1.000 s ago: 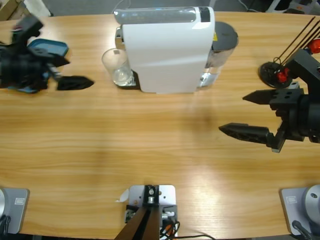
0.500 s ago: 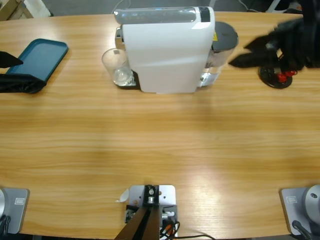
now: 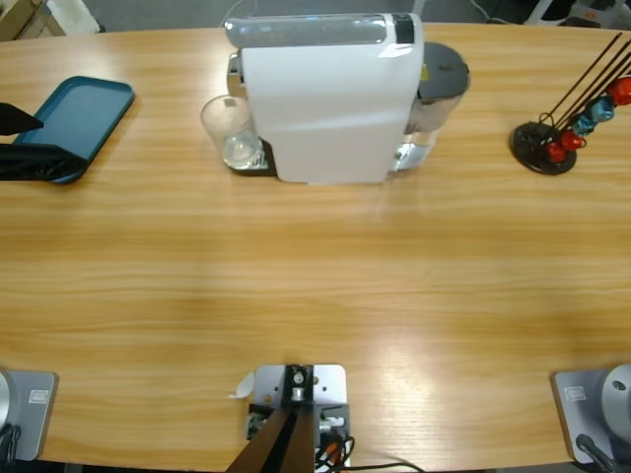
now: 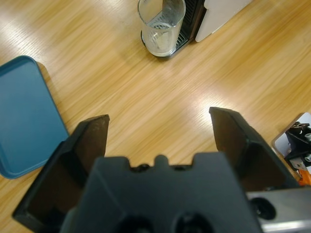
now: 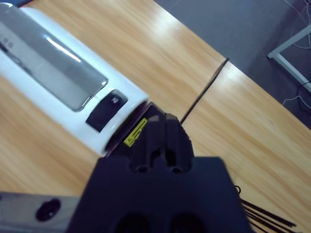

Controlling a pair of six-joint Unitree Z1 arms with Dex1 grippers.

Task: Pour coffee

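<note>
A white coffee machine (image 3: pixel 330 99) stands at the table's far middle, with a clear glass (image 3: pixel 229 131) on its drip tray at its left side. The glass (image 4: pixel 161 23) looks clear; no coffee shows in any view. My left gripper (image 3: pixel 28 141) is at the table's left edge, over the near end of a blue tray, well apart from the glass. In the left wrist view the left gripper (image 4: pixel 159 116) is open and holds nothing. My right gripper (image 5: pixel 165 133) is shut and empty, high above the machine's (image 5: pixel 63 82) top at its water-tank end. It is outside the high view.
The blue tray (image 3: pixel 84 113) lies at the far left and shows in the left wrist view (image 4: pixel 24 116). A black capsule stand (image 3: pixel 552 148) with red and blue capsules is at the far right. Bare wood spreads in front of the machine.
The right arm swung from the table's right side up past the machine and out of the high view, and its jaws closed. The left gripper drew back to the left edge.
</note>
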